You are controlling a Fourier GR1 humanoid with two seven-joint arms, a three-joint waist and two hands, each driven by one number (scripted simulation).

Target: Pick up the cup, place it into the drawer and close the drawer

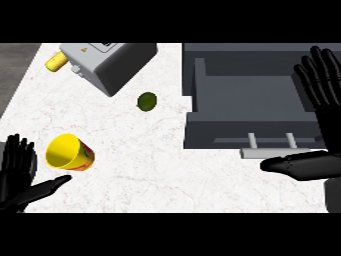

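The yellow cup (69, 153) stands upright on the white table (136, 175), well to the left of the grey drawer (258, 112), which stands pulled open. The left hand (16, 180) sits just beside the cup's lower left, its fingers straight and spread, holding nothing. The right hand (328, 115) is at the drawer's right side, fingers extended and apart. A green lime (146, 101) rests left of the drawer; a grey appliance (106, 62) stands beyond it.

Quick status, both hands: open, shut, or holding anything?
Left hand: open, holding nothing, beside the yellow cup.
Right hand: open, fingers straight, holding nothing, at the open drawer's right side.
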